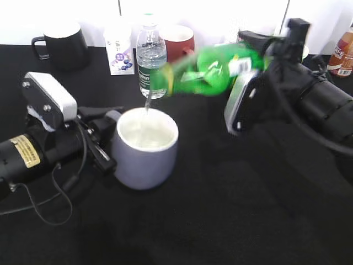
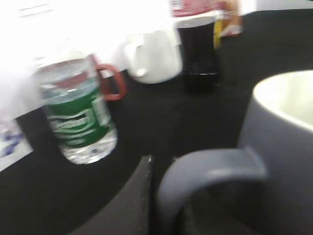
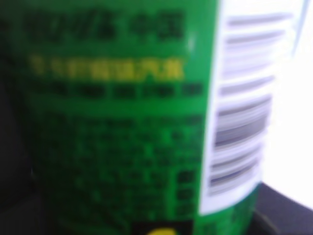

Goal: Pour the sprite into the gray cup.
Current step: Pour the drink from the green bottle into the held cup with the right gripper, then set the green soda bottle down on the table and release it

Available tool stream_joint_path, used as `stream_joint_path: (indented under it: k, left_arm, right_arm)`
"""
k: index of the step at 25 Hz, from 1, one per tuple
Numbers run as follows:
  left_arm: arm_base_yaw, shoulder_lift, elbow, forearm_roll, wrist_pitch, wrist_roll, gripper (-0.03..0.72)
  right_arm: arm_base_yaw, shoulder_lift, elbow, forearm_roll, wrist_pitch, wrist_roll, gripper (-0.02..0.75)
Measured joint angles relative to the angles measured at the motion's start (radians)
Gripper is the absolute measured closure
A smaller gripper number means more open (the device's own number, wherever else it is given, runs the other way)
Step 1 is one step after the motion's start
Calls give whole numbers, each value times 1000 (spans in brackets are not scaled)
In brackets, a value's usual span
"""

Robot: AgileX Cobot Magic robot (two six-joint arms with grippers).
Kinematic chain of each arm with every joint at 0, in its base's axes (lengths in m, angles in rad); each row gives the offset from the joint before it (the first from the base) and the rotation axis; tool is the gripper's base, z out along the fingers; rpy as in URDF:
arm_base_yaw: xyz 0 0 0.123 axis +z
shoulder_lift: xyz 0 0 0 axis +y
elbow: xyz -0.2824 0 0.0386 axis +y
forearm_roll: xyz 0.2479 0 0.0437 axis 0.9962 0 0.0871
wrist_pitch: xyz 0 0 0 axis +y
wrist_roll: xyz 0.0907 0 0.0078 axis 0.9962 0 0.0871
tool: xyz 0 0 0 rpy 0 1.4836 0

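Note:
The sprite [image 1: 207,70] is a green bottle held nearly level above the table, its mouth pointing left and down over the gray cup [image 1: 144,149]. A thin stream runs from its mouth into the cup. My right gripper [image 1: 259,55] is shut on the sprite's body; the right wrist view shows only its green label [image 3: 112,122]. My left gripper [image 1: 102,138] is shut on the gray cup's handle [image 2: 210,171], and one dark finger [image 2: 137,196] shows beside it. The cup is held above the black table.
Behind the cup stand a clear water bottle with a dark green label [image 1: 150,52], a dark red mug [image 1: 177,41], a black mug [image 1: 65,45] and a small white carton [image 1: 118,51]. A brown bottle [image 1: 342,52] stands far right. A white mug [image 2: 154,56] and a dark bottle [image 2: 198,49] show in the left wrist view.

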Motion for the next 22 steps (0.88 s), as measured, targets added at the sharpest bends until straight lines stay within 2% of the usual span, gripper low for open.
stream_joint_path:
  k: [2,4,6,7,8,9,10,14,15,16,17,20,22]
  left_arm:
    - [0,0,0,-28,3,0,629]
    - [0,0,0,-57,3,1,629]
    - [0,0,0,-101,3,1,629]
    - [0,0,0,-155,3,2,629]
    - [0,0,0,-277,3,34,629]
    - [4,1,-1,-367,3,71,629]
    - [27,4,-12,-408,3,87,629]
    - [209,52,-110,-418,2,98,629]
    - [233,64,-125,-420,3,98,629]
    - [284,104,-172,-420,3,100,629]
    - [305,134,-207,-413,2,100,629]
    - [330,237,-312,-401,3,101,629]
    - [330,301,-377,-400,3,101,629]
  right_arm:
    - [0,0,0,0,0,265,311]
    - [0,0,0,1,0,668,311]
    - [0,0,0,1,0,930,311]
    - [0,0,0,1,0,1080,311]
    - [0,0,0,6,0,1200,314]
    - [0,0,0,30,0,1236,315]
    - [0,0,1,77,-2,1251,315]
    - [-2,0,107,279,-97,1274,315]
    - [-22,0,137,303,-99,1295,315]
    - [-56,0,152,305,-99,1325,315]
    - [-109,0,157,306,-99,1346,315]
    - [-298,0,157,256,-102,1386,315]
    - [-426,0,143,177,-102,1396,315]
